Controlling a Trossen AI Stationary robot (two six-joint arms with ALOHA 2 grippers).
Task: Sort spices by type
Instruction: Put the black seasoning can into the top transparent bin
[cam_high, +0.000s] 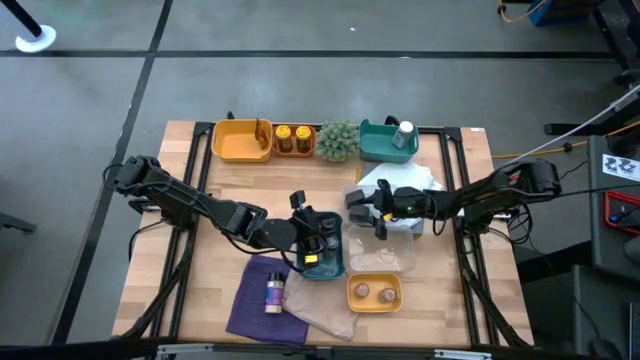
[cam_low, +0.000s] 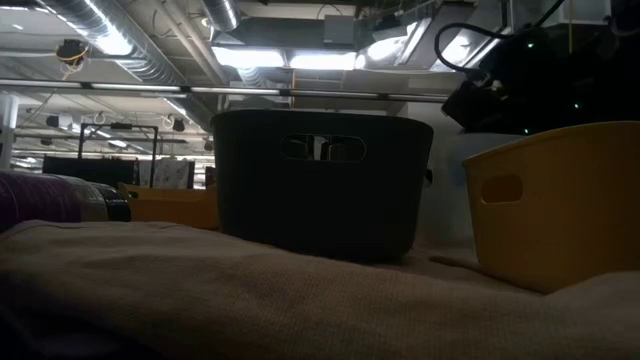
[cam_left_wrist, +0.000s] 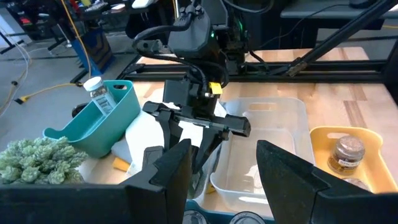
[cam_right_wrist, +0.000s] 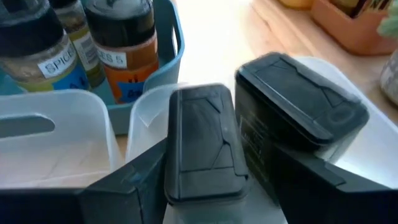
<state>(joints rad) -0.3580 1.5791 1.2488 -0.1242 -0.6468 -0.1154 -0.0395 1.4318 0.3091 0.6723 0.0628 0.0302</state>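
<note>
high view: spice jar lies flat on purple cloth.

High camera looked straight down on whole bench. Low camera sat at bench level, close behind dark bin, facing room. Left wrist camera faced right tool above clear bin; right wrist camera sat close over that bin.

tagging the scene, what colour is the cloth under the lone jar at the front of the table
Purple; the cloth shows best in the high view, with the jar lying on it.
</note>
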